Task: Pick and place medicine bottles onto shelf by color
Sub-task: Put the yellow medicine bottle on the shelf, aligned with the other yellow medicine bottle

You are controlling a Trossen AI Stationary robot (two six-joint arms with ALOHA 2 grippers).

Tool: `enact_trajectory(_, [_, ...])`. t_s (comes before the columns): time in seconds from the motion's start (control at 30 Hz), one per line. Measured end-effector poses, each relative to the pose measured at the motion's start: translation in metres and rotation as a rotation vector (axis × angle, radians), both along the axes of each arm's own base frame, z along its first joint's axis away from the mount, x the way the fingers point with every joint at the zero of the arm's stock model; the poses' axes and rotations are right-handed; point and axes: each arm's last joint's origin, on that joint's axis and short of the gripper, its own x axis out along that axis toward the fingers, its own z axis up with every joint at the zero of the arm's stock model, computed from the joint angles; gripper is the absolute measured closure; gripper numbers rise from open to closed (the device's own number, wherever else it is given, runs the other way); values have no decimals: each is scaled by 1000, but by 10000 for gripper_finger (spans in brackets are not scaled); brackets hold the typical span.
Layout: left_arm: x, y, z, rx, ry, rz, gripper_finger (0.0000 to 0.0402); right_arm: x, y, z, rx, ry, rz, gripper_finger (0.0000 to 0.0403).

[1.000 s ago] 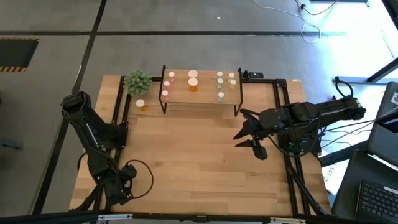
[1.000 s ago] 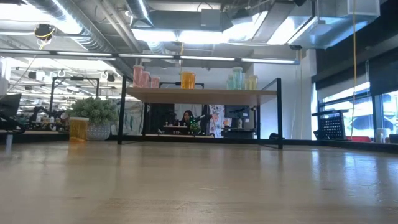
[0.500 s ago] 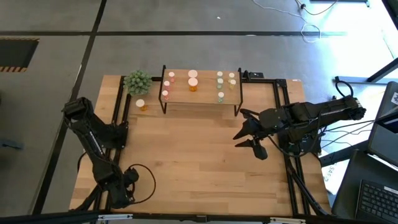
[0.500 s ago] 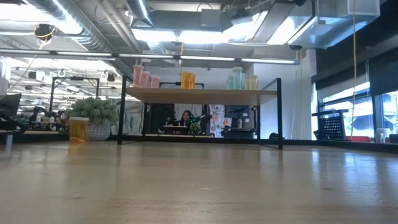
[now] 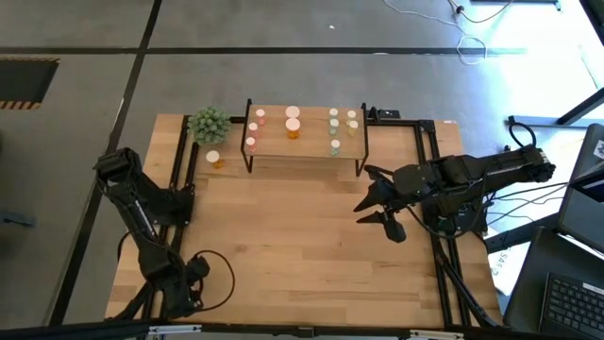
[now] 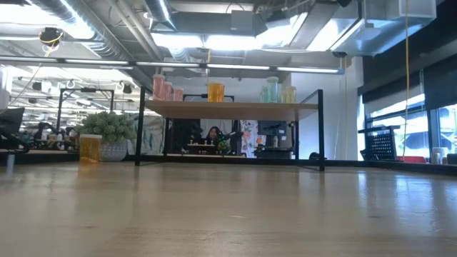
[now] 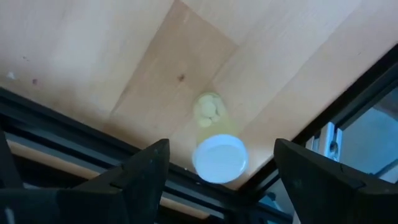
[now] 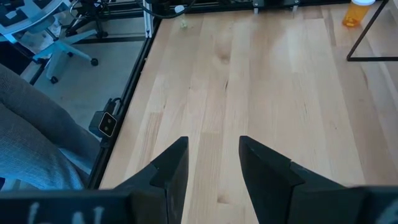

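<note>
Pale-yellow bottle (image 7: 214, 146) upright, centred just ahead betw left gripper (image 7: 217, 180) fingers, spread wide, empty. Right gripper (image 5: 376, 201) part-open, empty, far off.

My two arms are matte black, chunky jointed segments w/ rounded housings at ea. joint. Left arm (image 5: 142, 212) has a thin black cable looping off its lower end; right arm (image 5: 472, 179) trails several black cables off the back. Left gripper (image 7: 221, 171): two broad, flat black fingers (image 7: 140, 177), angular tips, faintly glossy edges. Right gripper (image 8: 211, 163): same dark wedge-shaped fingers (image 8: 174, 168), smooth faces, no visible markings.
</note>
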Motion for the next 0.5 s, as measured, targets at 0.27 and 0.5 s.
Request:
enact_trajectory(0.27, [0, 1, 0, 18, -15, 8, 131, 0, 0, 0, 1, 0, -1, 259])
enact_trajectory(0.5, [0, 1, 0, 18, -15, 9, 156, 0, 0, 0, 0, 0, 0, 259])
